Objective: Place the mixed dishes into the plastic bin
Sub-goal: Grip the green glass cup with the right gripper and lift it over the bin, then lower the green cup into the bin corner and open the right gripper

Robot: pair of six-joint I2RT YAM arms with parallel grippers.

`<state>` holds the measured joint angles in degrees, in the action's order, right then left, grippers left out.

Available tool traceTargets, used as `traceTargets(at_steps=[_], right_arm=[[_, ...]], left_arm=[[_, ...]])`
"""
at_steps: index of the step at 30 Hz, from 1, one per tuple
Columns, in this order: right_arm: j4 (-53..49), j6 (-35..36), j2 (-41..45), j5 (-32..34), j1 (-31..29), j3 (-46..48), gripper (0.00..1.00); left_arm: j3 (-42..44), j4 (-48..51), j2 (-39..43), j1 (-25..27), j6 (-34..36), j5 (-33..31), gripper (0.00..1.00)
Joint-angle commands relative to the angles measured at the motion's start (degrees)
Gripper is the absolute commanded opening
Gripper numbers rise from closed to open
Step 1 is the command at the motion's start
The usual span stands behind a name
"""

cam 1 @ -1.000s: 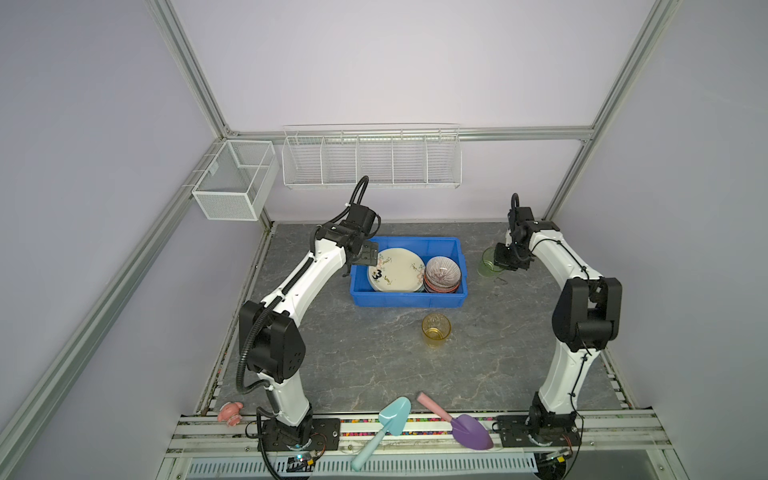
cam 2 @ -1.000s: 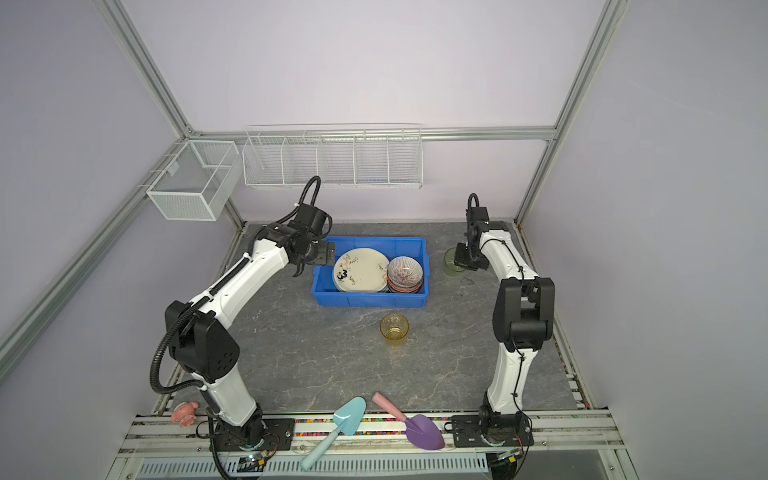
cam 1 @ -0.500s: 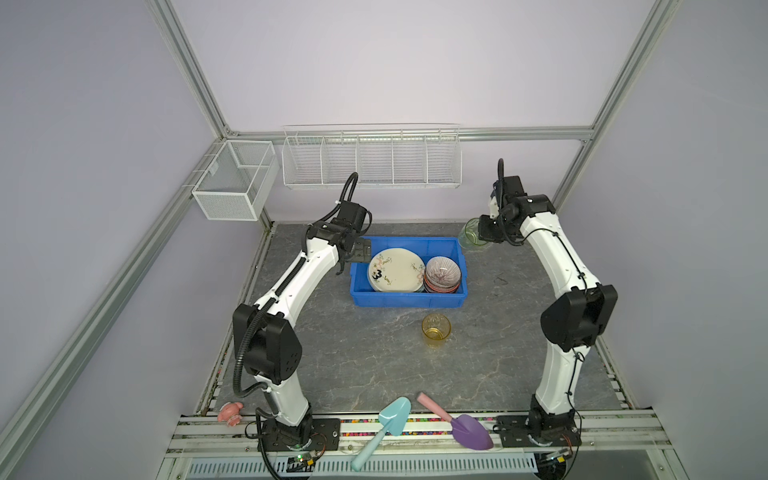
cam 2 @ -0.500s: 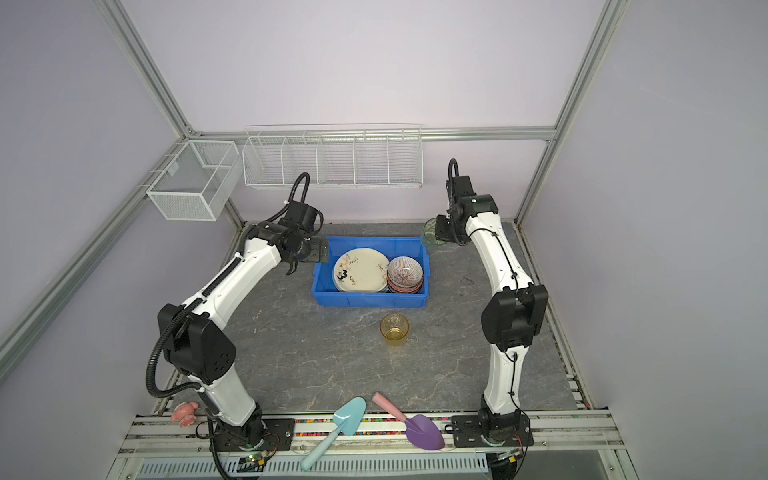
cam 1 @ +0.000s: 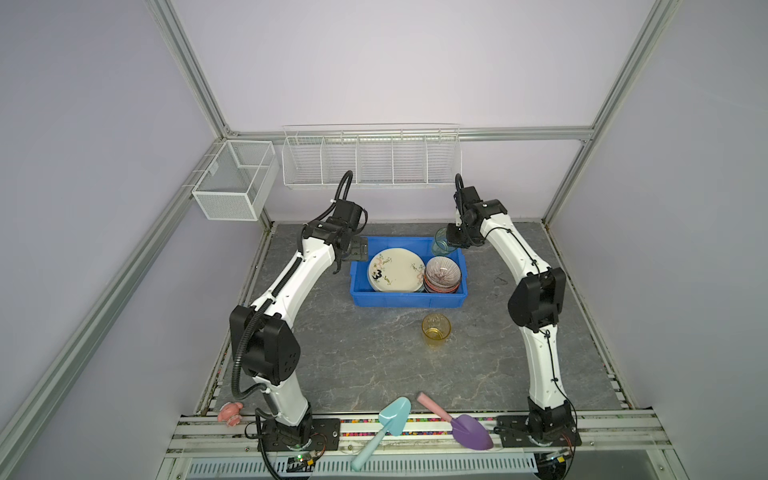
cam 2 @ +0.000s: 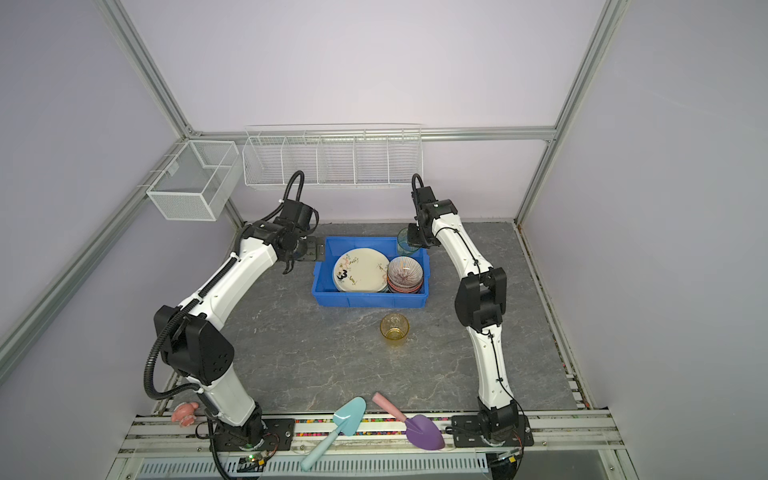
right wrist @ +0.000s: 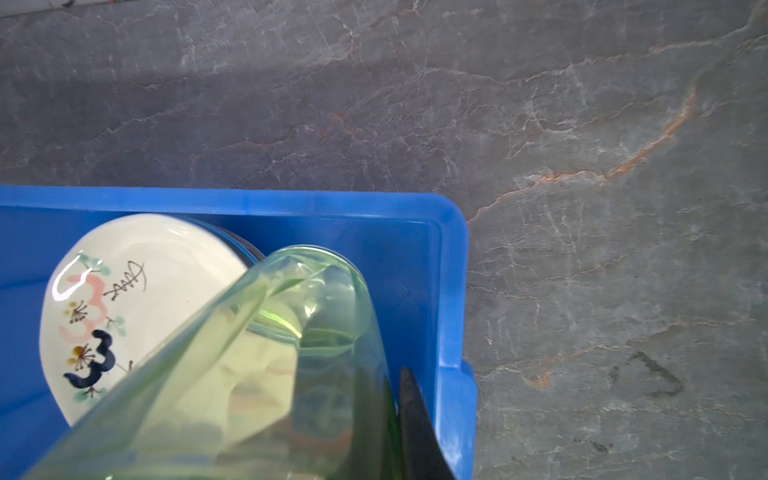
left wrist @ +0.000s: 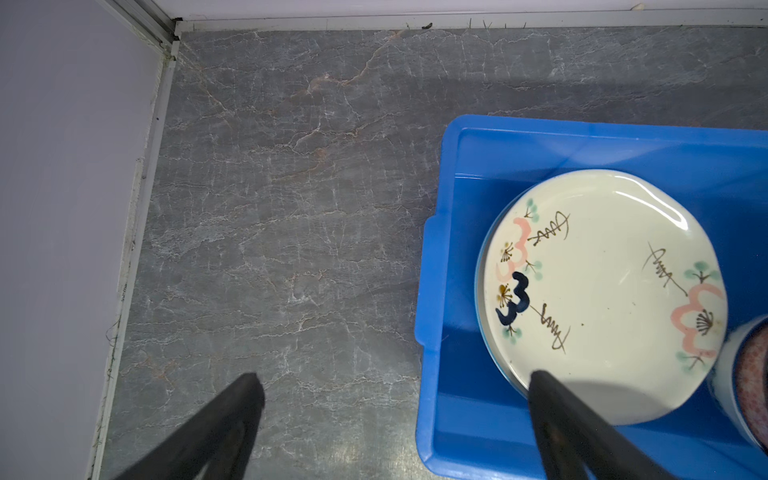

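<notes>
While the right jaws grip the green tumbler (cam 1: 440, 246) above the far right corner of the blue bin (cam 1: 407, 300) and the left jaws stand open and empty, a misjudged descent could knock the glass against the stacked bowls (cam 1: 443, 274) or rim.

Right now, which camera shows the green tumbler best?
The right wrist view: the green tumbler fills it, the right fingers clamping its wall, at a corner of the blue bin. Both top views show it small at that far corner. The left wrist view misses it.
</notes>
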<state>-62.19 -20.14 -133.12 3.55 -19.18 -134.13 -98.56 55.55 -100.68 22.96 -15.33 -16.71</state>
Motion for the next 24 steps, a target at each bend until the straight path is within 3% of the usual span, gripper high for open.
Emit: traceTargets(at_steps=[1,24], right_arm=[[-0.21,-1.53,-1.10,-0.50,-0.19,-2.36,0.07],[-0.56,-1.28,-7.85,1.72,-0.68,-4.25,0.12]], left_arm=[[-1.90,0.92,1.72,-0.63,-0.31,0.53,0.99],[-1.90,0.90,0.71,-2.48,-0.22,1.78,0.99]])
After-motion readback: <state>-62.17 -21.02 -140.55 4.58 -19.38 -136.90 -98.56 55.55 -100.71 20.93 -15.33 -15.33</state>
